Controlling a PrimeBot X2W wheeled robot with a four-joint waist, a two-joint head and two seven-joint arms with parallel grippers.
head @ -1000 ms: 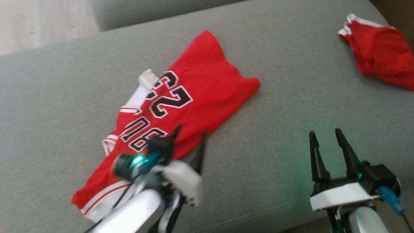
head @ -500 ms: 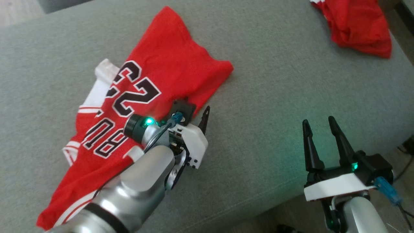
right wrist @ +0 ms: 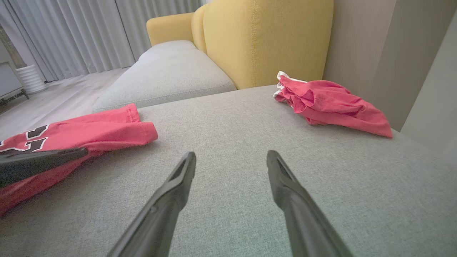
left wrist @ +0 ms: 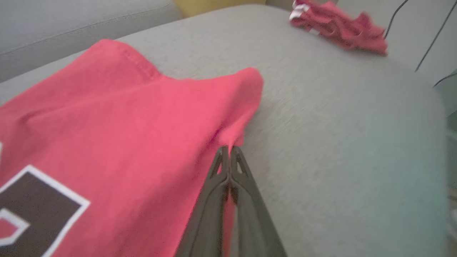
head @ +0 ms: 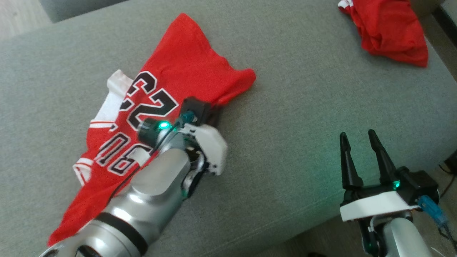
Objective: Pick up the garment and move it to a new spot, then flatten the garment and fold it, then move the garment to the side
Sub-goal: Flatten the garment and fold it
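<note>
Red jersey (head: 185,71) lies on the grey sofa (head: 292,117), left pincer (left wrist: 228,151) clamped on its right edge — right pincer (head: 357,134) hovers open, well apart. 1 more red garment (head: 389,32) lies far right.

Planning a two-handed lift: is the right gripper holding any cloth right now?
No, the right gripper is open, its two fingers standing apart above the bare grey cushion with nothing between them.

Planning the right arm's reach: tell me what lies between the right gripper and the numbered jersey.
Only bare grey cushion separates the right gripper from the jersey; the head view and right wrist view both show it.
</note>
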